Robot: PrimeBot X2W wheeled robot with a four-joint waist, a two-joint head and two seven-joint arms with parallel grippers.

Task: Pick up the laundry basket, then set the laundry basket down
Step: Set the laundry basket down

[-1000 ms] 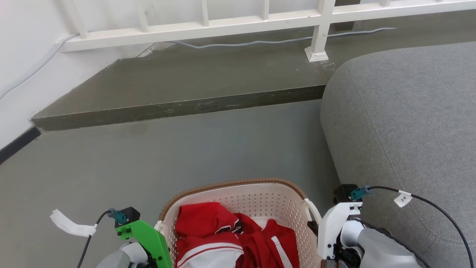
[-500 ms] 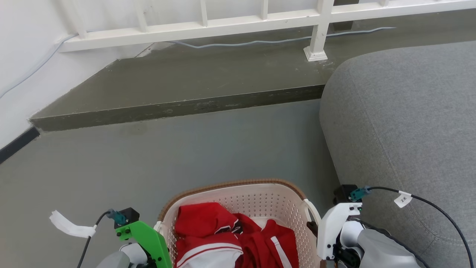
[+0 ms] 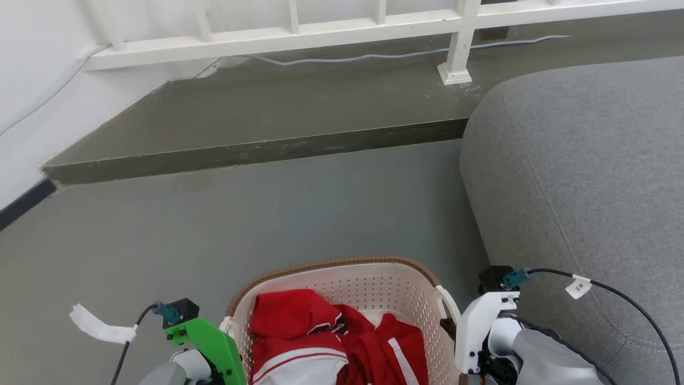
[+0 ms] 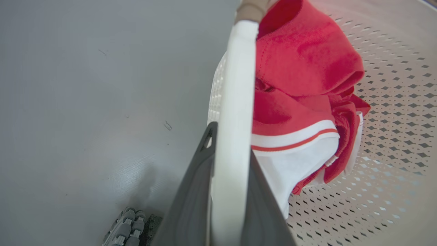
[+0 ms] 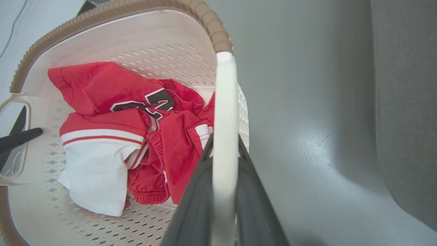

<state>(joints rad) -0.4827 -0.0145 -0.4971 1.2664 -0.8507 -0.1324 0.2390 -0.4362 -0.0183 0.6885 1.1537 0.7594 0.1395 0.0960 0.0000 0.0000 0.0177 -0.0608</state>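
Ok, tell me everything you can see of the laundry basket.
The laundry basket is cream-white perforated plastic, rounded-rectangular, with a brown woven-look rim and two white side handles. It is upright over the grey floor, holding crumpled red-and-white clothes. The left gripper is shut on the left handle, the right gripper on the right handle. Whether it is off the floor cannot be told.

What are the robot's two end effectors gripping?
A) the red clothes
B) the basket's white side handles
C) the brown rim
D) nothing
B. In the wrist views, the left end effector and right end effector each clamp dark jaws around a white handle of the laundry basket.
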